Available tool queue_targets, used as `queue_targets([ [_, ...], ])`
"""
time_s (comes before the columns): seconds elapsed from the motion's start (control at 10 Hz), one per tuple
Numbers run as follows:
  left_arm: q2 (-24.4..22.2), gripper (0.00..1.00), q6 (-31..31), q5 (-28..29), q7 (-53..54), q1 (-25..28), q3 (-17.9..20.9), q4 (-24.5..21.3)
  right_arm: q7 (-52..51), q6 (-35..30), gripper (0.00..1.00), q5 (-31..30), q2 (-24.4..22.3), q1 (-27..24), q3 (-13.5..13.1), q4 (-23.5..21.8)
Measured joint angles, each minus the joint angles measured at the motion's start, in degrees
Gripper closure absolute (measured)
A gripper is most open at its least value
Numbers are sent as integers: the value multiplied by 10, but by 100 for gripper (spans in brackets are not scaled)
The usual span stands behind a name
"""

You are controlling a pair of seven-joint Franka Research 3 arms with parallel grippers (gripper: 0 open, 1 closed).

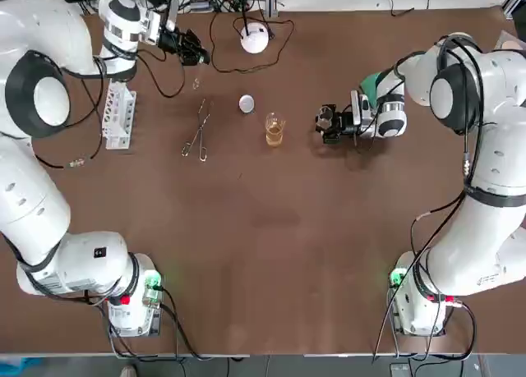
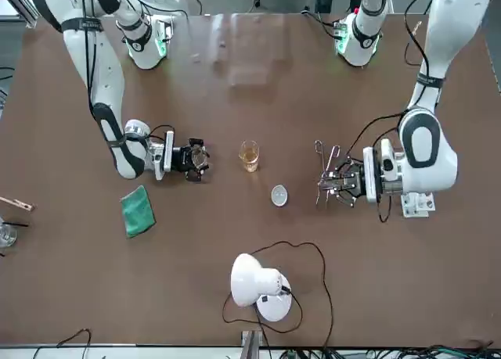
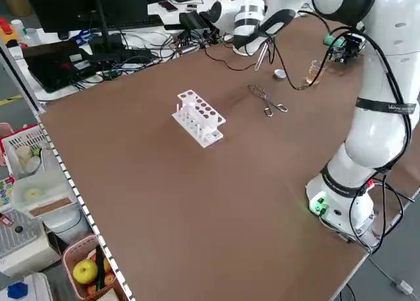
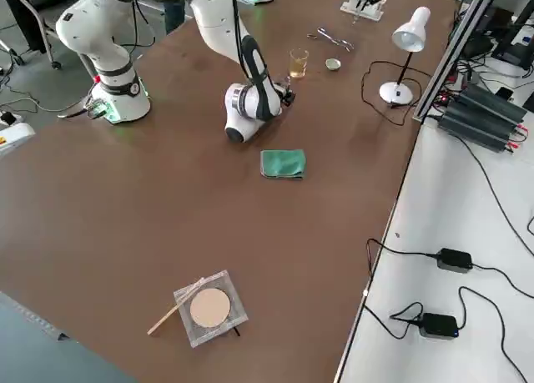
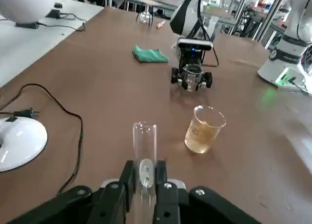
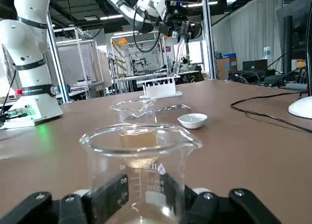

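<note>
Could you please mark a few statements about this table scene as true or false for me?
1. The left gripper grips a glass test tube. True.
2. The beaker of amber liquid lies tipped over. False: it stands upright on the table.
3. The right gripper is shut on a clear beaker. True.
4. The tongs are in the right gripper. False: they lie on the table between the test-tube rack and the beaker of amber liquid.
5. The green cloth lies in the test-tube rack. False: it lies on the table beside the right arm.

Rack (image 1: pixel 119 114), tongs (image 1: pixel 200 126), beaker (image 1: pixel 274 131) left to right — dish (image 1: pixel 246 103) behind, lamp (image 1: pixel 255 39) beyond
</note>
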Motion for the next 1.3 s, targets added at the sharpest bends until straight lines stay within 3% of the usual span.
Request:
queue_targets([
  [0.9,-2,79,120,4,-46,-151,5,-33,0,2,62,0,3,0,-1,0],
  [1.3,-2,79,178,81,-149,-203,6,-27,0,2,62,0,3,0,-1,0],
])
